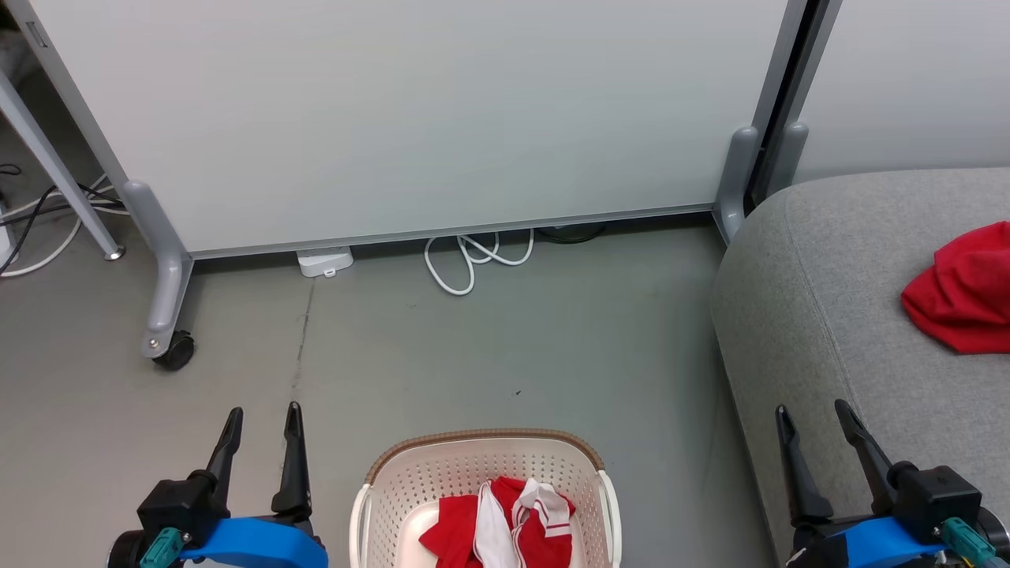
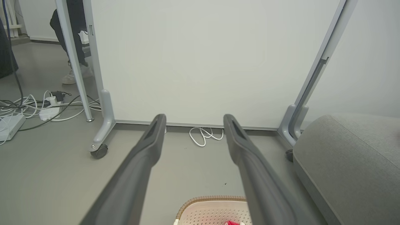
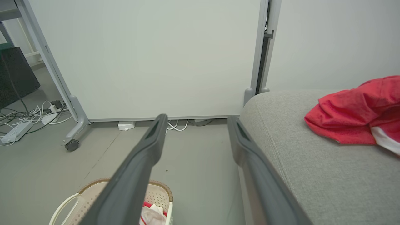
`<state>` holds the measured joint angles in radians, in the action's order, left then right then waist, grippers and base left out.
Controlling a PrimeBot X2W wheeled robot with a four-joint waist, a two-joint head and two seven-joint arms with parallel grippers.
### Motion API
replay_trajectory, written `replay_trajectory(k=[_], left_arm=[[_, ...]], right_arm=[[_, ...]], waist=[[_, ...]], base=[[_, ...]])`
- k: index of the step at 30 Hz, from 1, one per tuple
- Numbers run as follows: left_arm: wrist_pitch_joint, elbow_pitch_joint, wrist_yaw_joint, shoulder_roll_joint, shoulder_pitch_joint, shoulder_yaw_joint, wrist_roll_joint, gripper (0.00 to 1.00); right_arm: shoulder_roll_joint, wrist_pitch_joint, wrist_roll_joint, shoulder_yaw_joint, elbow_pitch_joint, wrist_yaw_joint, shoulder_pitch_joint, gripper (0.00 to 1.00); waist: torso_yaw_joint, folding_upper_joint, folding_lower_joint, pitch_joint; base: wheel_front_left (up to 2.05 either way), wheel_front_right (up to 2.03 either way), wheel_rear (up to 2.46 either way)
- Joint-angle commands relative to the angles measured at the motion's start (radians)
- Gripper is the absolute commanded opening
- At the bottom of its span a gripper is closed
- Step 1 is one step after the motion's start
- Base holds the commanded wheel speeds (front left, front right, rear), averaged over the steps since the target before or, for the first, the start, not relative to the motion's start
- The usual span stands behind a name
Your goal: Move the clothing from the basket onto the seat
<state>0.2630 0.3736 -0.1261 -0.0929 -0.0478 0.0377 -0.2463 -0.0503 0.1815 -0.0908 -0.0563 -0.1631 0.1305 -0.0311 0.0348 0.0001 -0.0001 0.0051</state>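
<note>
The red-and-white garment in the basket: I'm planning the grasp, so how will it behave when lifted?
Probably floppy: the garment lies crumpled in folds in the basket, so it should drape from one pinch. Likely light, thin fabric. A hanging end could catch the rim.

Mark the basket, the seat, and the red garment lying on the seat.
basket (image 1: 489,434): head view, far side of its brown rim.
seat (image 1: 821,276): head view, bare grey top near its rounded corner.
red garment (image 1: 963,296): head view, middle of the bunched fabric.
</note>
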Motion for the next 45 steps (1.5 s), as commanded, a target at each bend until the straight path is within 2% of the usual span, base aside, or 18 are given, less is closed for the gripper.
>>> replay_trajectory(k=[1,13,22,33,45], left_arm=[[0.003,-0.001,-0.007,-0.001,-0.012,0.001,0.002,1.0],[0.003,-0.004,-0.005,0.001,-0.028,0.01,-0.006,1.0],[0.003,0.024,-0.005,0.004,-0.093,0.041,-0.006,1.0],[0.003,0.179,-0.005,-0.018,-0.266,0.154,-0.033,1.0],[0.003,0.389,-0.005,-0.074,-0.412,0.33,-0.092,1.0]], right_arm=[[0.0,0.003,-0.001,-0.001,0.006,0.0,-0.006,1.0],[0.0,0.01,-0.008,0.017,0.016,0.0,0.028,1.0],[0.0,0.025,-0.031,0.066,0.035,0.0,0.103,1.0],[0.0,0.058,-0.054,0.138,0.032,0.0,0.226,1.0],[0.0,0.083,-0.102,0.192,0.038,0.0,0.308,1.0]], waist=[[-0.001,-0.0001,0.0001,0.003],[-0.021,-0.0001,0.0001,0.052],[-0.085,-0.0001,0.0001,0.196],[-0.201,-0.0001,0.0001,0.447],[-0.313,-0.0001,0.0001,0.626]], base=[[0.0,0.0,0.0],[0.0,0.0,0.0],[0.0,0.0,0.0],[0.0,0.0,0.0],[0.0,0.0,0.0]])
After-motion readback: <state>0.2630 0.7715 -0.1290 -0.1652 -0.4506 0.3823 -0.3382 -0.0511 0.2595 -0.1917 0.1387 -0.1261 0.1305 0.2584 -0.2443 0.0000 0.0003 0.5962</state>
